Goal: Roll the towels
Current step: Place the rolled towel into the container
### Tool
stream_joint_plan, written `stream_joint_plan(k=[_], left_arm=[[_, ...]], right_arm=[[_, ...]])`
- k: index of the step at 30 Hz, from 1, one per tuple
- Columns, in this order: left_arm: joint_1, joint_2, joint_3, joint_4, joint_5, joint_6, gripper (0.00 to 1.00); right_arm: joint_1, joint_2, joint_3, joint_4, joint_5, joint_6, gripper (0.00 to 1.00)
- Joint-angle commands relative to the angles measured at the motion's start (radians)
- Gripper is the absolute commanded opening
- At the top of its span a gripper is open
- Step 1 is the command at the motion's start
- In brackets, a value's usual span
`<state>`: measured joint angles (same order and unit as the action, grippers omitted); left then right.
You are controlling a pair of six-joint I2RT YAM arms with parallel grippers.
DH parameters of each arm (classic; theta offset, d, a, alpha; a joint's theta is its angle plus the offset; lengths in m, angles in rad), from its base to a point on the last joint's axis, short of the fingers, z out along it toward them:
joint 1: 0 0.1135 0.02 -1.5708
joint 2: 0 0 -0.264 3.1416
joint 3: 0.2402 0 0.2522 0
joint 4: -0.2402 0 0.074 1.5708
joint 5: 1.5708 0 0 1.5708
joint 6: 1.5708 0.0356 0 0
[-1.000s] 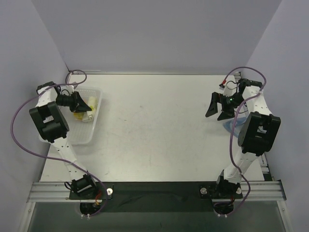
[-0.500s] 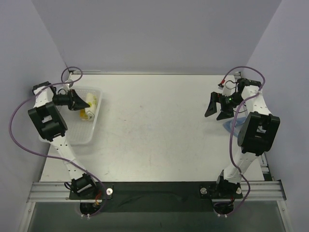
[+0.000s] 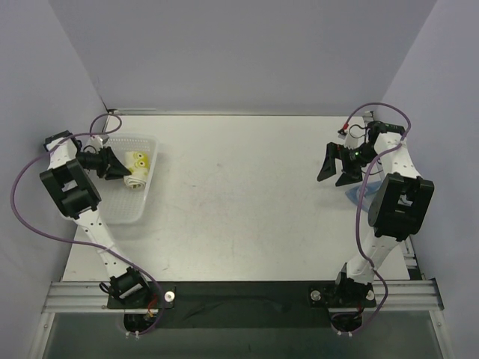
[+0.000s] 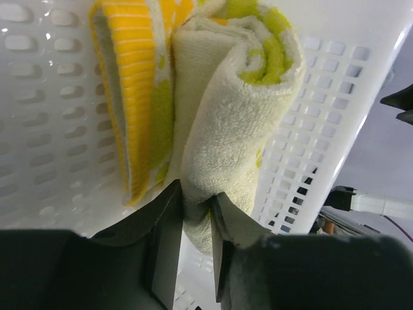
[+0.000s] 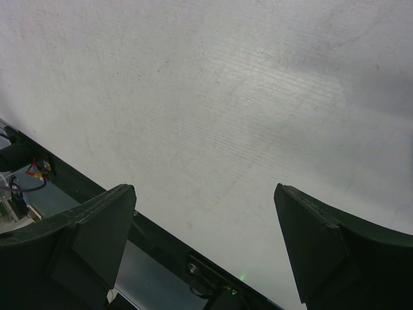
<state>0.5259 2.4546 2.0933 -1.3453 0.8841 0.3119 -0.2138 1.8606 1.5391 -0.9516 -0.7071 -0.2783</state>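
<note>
My left tool (image 4: 195, 197) is narrow and pinches one end of the rolled cream towel (image 4: 226, 123), inside the mesh basket (image 4: 39, 97) at the left of the bench (image 3: 239, 187). My right tool (image 5: 203, 190) stands wide and holds nothing, at the far right.

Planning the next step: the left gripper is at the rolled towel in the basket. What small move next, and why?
Probably open the left gripper wider and back out: the rolled towel already lies inside the basket, its end pinched in the jaws.
</note>
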Motion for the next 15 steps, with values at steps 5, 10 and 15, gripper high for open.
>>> stream_joint_plan(k=[5, 10, 15], left_arm=[[0.023, -0.080, -0.005, 0.087, -0.209, -0.057, 0.46], [0.016, -0.115, -0.009, 0.121, -0.304, -0.066, 0.53], [-0.013, -0.172, 0.007, 0.144, -0.361, -0.057, 0.54]], right_arm=[[0.021, -0.021, 0.019, -0.061, -0.008, -0.002, 0.93], [0.027, -0.024, 0.018, -0.061, -0.005, -0.009, 0.94], [0.031, -0.031, 0.016, -0.059, 0.001, -0.013, 0.94]])
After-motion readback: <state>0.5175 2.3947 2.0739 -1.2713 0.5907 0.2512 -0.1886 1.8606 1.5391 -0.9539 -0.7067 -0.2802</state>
